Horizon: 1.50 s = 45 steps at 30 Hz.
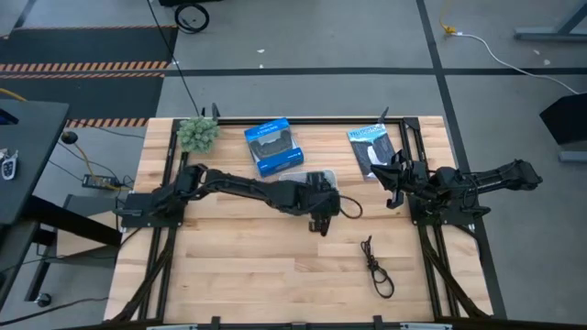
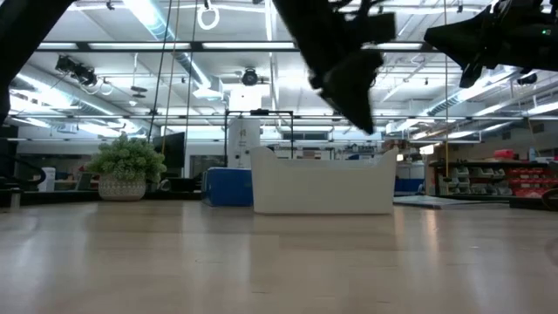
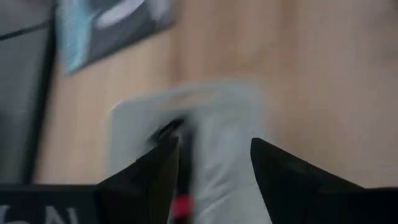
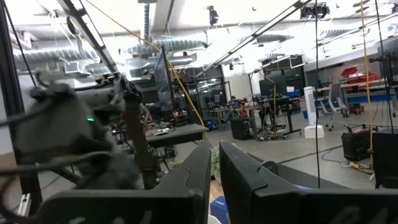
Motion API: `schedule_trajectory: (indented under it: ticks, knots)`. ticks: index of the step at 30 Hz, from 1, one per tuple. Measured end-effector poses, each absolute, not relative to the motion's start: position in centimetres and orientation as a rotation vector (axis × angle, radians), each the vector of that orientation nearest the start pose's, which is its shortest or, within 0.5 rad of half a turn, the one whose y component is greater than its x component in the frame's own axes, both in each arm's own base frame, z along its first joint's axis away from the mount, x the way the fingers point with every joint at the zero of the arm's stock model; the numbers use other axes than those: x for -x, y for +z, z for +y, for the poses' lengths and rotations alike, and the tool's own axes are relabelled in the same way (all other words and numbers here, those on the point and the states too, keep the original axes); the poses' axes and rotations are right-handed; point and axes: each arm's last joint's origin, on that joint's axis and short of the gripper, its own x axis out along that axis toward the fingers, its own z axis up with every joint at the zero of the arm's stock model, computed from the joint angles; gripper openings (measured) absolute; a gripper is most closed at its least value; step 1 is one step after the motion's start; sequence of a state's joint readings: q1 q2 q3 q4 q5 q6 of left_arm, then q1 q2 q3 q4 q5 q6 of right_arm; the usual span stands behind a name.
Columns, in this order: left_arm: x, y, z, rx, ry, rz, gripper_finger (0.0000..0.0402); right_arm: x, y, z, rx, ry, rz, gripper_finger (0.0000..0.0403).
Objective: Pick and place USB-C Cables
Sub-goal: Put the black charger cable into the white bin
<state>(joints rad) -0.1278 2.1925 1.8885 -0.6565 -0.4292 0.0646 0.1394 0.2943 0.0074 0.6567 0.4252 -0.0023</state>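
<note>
My left gripper (image 1: pixel 318 218) hangs open above a white bin (image 2: pixel 323 185), which also shows in the left wrist view (image 3: pixel 186 118). Between its fingers the wrist view shows, blurred, a black cable with a red band (image 3: pixel 180 205) lying low in the bin. A dark brown-black cable (image 1: pixel 376 266) lies bundled on the bare wood toward the near right. The white and the light blue-grey cables do not show. My right gripper (image 1: pixel 394 183) waits shut and empty at the table's right, raised off the table (image 4: pixel 214 168).
A blue box (image 1: pixel 272 147) lies at the far middle and a black-and-white packet (image 1: pixel 371 151) at the far right. A potted plant (image 1: pixel 197 134) stands at the far left. Black frame rails run along the left, right and far edges.
</note>
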Motion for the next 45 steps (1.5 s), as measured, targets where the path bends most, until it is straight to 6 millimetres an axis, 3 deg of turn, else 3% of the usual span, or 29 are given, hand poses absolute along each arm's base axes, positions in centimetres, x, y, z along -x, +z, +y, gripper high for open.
schedule_trajectory:
  ticks: [5,12,19,24,27,33,39,45]
  knots:
    - [-48.9,22.8,-8.1,-0.229,0.172,0.763,0.0185,-10.8,20.2,0.3,-0.101,-0.283,-0.356,0.0039]
    - [-50.2,21.4,-12.1,-0.178,0.104,0.597,0.0170,-10.8,20.2,0.3,-0.100,-0.282,-0.354,0.0039]
    - [-50.2,21.3,-13.9,-0.179,0.019,0.553,0.0169,-10.8,20.2,0.3,-0.101,-0.283,-0.356,0.0039]
    - [-49.3,21.2,-15.0,-0.309,-0.028,0.621,0.0169,-10.8,20.2,0.3,-0.101,-0.283,-0.355,0.0039]
    - [-47.9,22.5,-15.5,-0.415,-0.028,0.673,0.0169,-10.8,20.2,0.3,-0.101,-0.283,-0.356,0.0039]
    - [-45.1,24.5,-14.9,-0.669,0.048,0.841,0.0169,-10.8,20.2,0.3,-0.101,-0.283,-0.355,0.0039]
    - [-43.4,25.4,-12.2,-0.864,0.031,1.031,0.0169,-10.8,20.2,0.3,-0.101,-0.283,-0.355,0.0039]
    - [-41.5,26.8,-8.3,-0.774,-0.025,1.210,0.0161,-10.8,20.2,0.3,-0.101,-0.283,-0.355,0.0039]
